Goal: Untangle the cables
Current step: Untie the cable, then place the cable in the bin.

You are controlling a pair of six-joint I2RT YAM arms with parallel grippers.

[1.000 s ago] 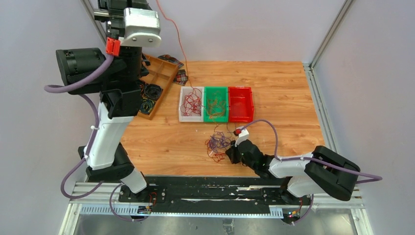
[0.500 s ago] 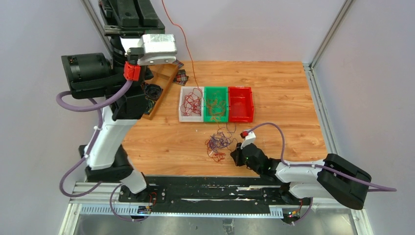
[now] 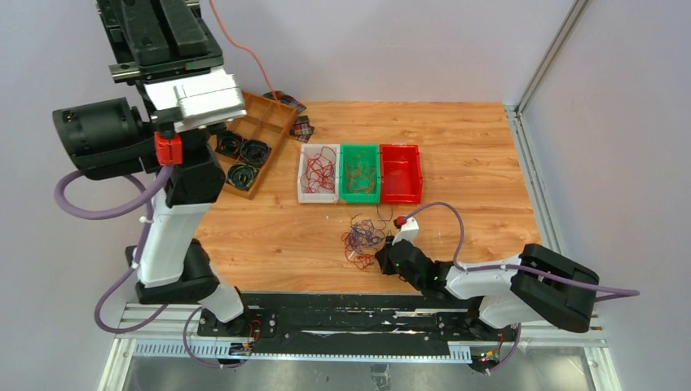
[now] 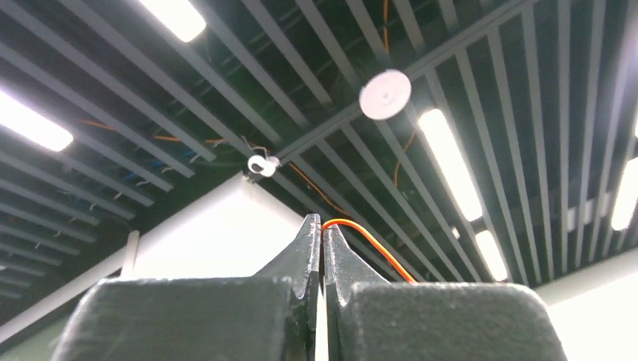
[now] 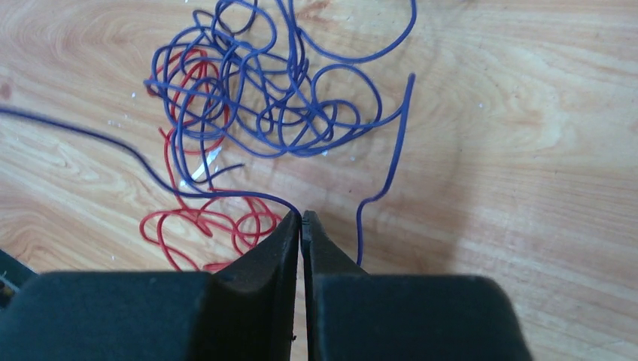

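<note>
Wood-grain counter (image 3: pixel 473 163), lilac walls (image 3: pixel 407 49): the cables (image 3: pixel 363 240) clump by its near edge, right gripper (image 5: pixel 301 222) pinching a purple strand (image 5: pixel 226 197), while one orange cable (image 4: pixel 369 241) slants steeply up into the clamped left gripper (image 4: pixel 321 233).

the top view is bright and even, with soft light from above; on the light brown wooden table (image 3: pixel 473 147) my arms throw only pale shadows with soft edges. in my left wrist view the long white ceiling lamps (image 4: pixel 450 162) burn out to pure white glare. the black fingers (image 4: pixel 188 316) of my left gripper (image 4: pixel 321 226) stand dark and a little unsharp before them, while the thin orange wire (image 4: pixel 376 244) is sharp. in my right wrist view the wood is warm and well lit and the thin purple wires (image 5: pixel 286 90) are sharp. the near black fingers (image 5: pixel 406 316) of my right gripper (image 5: pixel 301 218) are blurred, with a soft shadow at their right.
</note>
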